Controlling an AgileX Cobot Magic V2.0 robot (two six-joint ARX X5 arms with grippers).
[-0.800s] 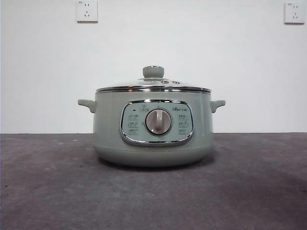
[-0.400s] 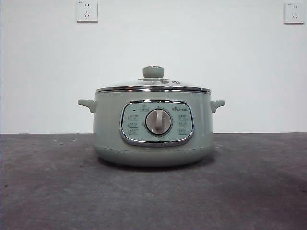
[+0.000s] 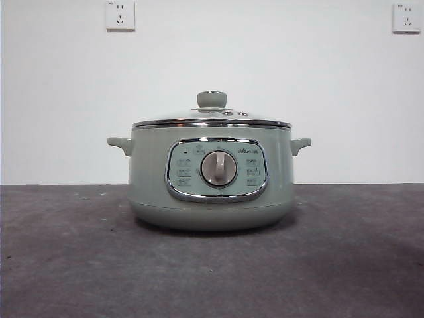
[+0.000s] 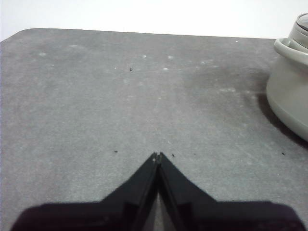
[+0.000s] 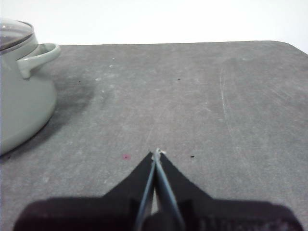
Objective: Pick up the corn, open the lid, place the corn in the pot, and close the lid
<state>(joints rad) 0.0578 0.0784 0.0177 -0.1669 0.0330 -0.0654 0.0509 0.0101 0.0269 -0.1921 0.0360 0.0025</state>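
Observation:
The pale sage-green pot stands in the middle of the grey table. The glass lid with its green knob sits shut on it. The corn shows in no view. My left gripper is shut and empty over bare table, with the pot off to its side. My right gripper is shut and empty over bare table, with the pot and one side handle off to its other side. Neither arm shows in the front view.
The dark grey table ends at a white wall with two sockets. The table's far edge shows in both wrist views.

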